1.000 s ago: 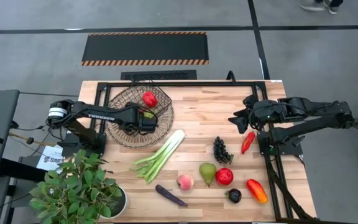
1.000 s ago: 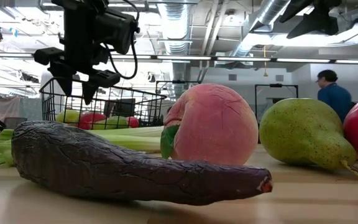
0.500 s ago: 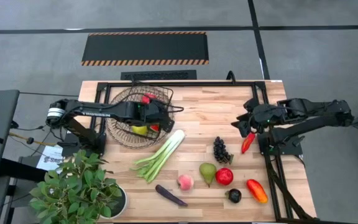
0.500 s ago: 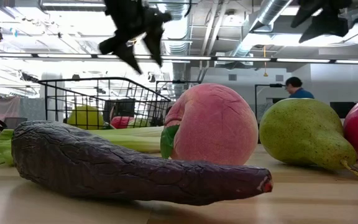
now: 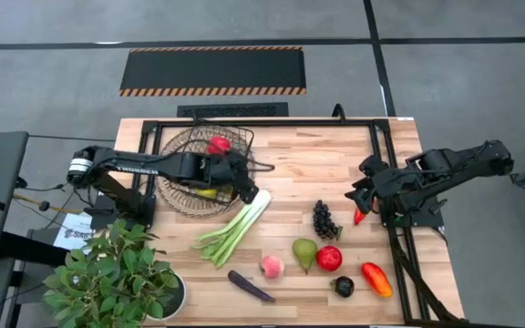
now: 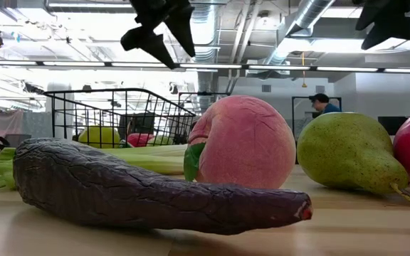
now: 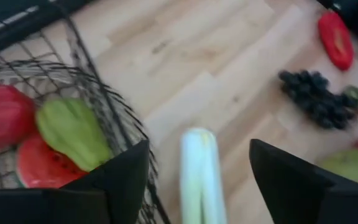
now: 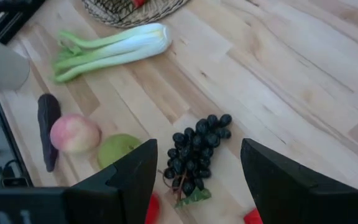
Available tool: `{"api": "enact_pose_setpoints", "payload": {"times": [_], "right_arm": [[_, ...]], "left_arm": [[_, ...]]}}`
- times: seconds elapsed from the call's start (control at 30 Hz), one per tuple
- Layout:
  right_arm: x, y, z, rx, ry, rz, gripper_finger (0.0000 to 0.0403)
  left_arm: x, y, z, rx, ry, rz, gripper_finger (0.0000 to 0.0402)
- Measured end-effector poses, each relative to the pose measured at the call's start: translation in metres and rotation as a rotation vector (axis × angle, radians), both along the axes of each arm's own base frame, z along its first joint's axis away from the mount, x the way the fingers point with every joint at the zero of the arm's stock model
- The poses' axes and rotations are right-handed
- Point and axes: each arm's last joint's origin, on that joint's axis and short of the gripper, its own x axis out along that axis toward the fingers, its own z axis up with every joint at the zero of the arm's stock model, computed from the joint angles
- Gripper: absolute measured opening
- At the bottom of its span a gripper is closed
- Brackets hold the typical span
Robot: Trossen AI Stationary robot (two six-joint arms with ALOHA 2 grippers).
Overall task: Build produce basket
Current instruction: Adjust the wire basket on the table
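The left end effector (image 7: 197,180), fingers apart and empty, has swung from over the basket (image 5: 203,171) to above the celery stalk (image 5: 235,226)'s white end, leaving pear and watermelon slice inside. The right end effector (image 8: 194,180), also parted, has dropped toward the grapes (image 5: 325,220) and red chilli (image 5: 362,214) on the bench (image 5: 308,173).

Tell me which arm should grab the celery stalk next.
Left, probably. The left gripper hangs open right over the celery stalk, beside the basket. The right gripper is across the table near the red chilli.

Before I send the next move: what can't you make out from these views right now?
- Basket contents, high view: left arm covers part; count unclear.
- Red chilli, high view: right gripper hides most.
- Dark item beside the apple: too small to identify.
- Left wrist view: motion-blurred.
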Motion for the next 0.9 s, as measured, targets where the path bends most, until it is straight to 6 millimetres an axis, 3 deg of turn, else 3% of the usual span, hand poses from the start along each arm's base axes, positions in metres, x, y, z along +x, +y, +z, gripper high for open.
{"api": "enact_pose_setpoints", "payload": {"times": [0.1,0.23,0.37,0.5,0.67,0.9], "right_arm": [[0.001,0.001,-0.004,-0.017,0.000,-0.003,0.0255],[0.001,0.002,-0.008,-0.007,0.011,-0.017,0.0255],[0.003,0.003,-0.009,-0.010,0.022,-0.017,0.0255],[0.003,0.003,-0.009,-0.011,0.023,-0.017,0.0255],[0.003,0.002,-0.009,-0.010,0.022,-0.017,0.0255],[0.003,0.002,-0.009,-0.014,0.024,-0.013,0.0255]], "left_arm": [[0.003,-0.019,-0.005,0.015,0.020,-0.065,0.0235],[0.007,-0.036,-0.029,0.008,0.157,-0.083,0.0187],[0.009,-0.040,-0.056,-0.001,0.321,-0.005,0.0120],[-0.008,-0.038,-0.070,-0.034,0.516,0.141,0.0063],[-0.022,-0.034,-0.062,-0.025,0.558,0.259,0.0023],[-0.017,-0.037,-0.055,-0.041,0.494,0.239,0.0012]]}}
